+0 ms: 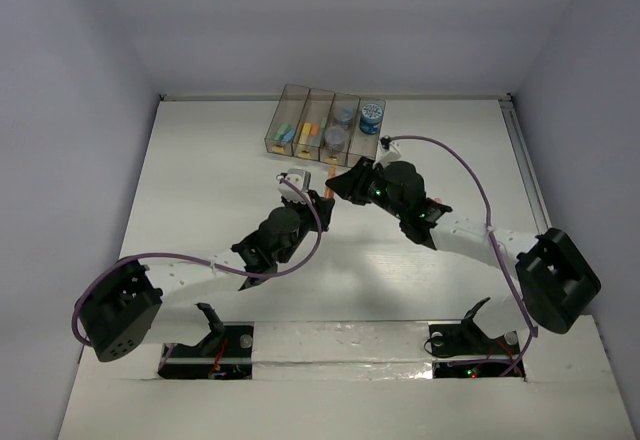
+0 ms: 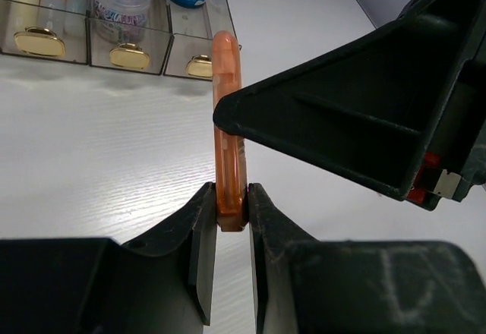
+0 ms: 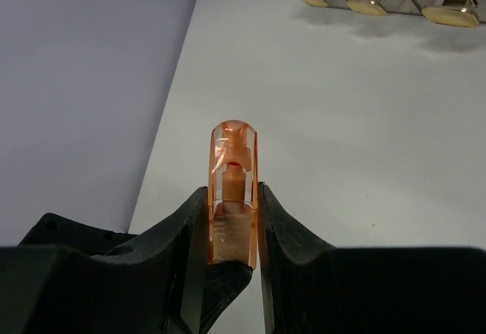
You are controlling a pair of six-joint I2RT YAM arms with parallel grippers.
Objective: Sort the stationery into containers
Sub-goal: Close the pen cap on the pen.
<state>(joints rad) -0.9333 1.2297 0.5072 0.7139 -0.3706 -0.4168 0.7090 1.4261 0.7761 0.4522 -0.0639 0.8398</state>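
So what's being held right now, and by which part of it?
The orange marker, by both arms: the left pincer clamps one end, and the right pincer clamps it near the clear-capped end, with the cap tip sticking out.

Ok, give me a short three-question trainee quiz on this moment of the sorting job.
1. True or false: the orange marker lies loose, with no gripper touching it.
2. Pick one: of the left gripper and the right gripper, which is shut on the marker? A) left only B) right only C) both
3. Fill in: in the top view, the bright blue roll sits in the ____-hand end one of the four containers.

Key: 1 false; 2 C; 3 right.
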